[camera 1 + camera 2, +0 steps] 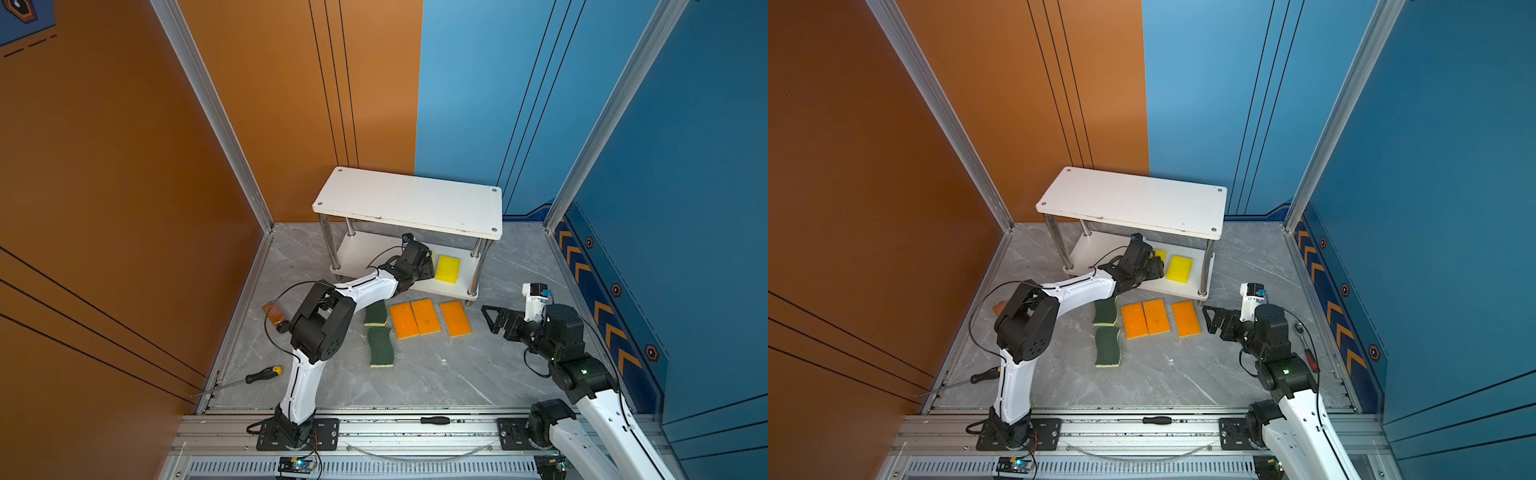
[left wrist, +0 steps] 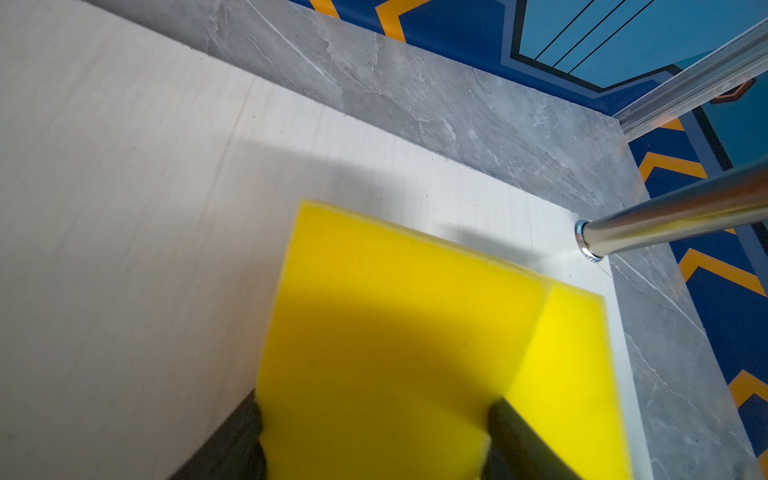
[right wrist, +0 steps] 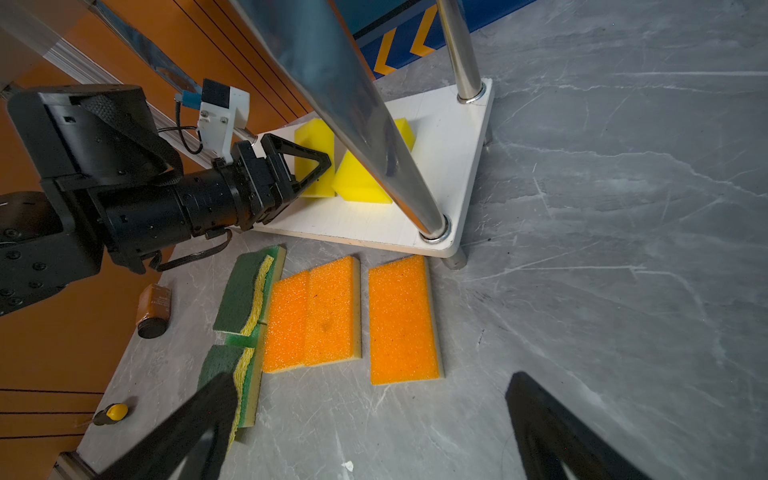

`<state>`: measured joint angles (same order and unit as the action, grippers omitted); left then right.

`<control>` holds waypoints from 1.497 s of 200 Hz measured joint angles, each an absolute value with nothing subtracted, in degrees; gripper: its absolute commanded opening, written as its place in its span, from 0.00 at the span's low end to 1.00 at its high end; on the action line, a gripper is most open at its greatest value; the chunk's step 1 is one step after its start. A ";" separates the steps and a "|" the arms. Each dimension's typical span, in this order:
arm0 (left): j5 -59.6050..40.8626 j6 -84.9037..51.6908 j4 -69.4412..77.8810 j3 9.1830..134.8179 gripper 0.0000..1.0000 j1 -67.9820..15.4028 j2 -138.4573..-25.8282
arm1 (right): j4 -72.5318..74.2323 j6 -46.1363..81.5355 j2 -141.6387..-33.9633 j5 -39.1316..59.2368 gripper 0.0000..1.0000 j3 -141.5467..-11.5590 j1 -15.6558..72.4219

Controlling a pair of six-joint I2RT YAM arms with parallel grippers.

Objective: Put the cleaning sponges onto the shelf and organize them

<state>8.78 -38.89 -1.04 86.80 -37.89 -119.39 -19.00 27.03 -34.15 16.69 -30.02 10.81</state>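
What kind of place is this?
Probably a robot test cell, not a real room: left arm and right arm bolted to a rail, an aluminium frame post, an orange panel and a blue panel as walls.

both top views hang high over the front edge of the floor [image 1: 436, 374], tilted down toward the back corner, and they're near-identical, so the whole shelf [image 1: 409, 199] is in both. left wrist cam is jammed right up against the lower board [image 2: 166, 208], and a yellow sponge [image 2: 374, 332] fills the lower middle of its frame. right wrist cam sits low over the floor and faces a corner post [image 3: 332, 62]. it shares that board and sponge with the left one.
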 measured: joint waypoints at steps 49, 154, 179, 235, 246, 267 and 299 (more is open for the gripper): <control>8.78 -38.92 -0.99 86.80 0.74 -37.89 -119.39 | -19.00 27.03 -34.17 16.69 1.00 -30.02 10.81; 8.75 -38.92 -0.89 86.80 0.79 -37.89 -119.39 | -19.00 27.03 -34.17 16.69 1.00 -30.02 10.81; 8.75 -38.92 -0.82 86.80 0.82 -37.89 -119.39 | -19.00 27.03 -34.17 16.69 1.00 -30.02 10.81; 8.75 -39.07 -0.60 86.80 0.84 -37.89 -119.39 | -19.00 27.03 -34.17 16.69 1.00 -30.02 10.81; 8.75 -39.09 -0.60 86.80 0.84 -37.89 -119.39 | -19.00 27.03 -34.17 16.69 1.00 -30.02 10.81; 8.75 -39.09 -0.56 86.80 0.89 -37.89 -119.39 | -19.00 27.03 -34.17 16.69 1.00 -30.02 10.81; 8.69 -39.11 -0.16 86.80 0.90 -37.89 -119.39 | -19.00 27.03 -34.17 16.69 1.00 -30.02 10.81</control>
<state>8.69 -39.11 -0.16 86.80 -37.89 -119.39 -19.00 27.03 -34.17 16.69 -30.02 10.81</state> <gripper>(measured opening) 0.902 0.999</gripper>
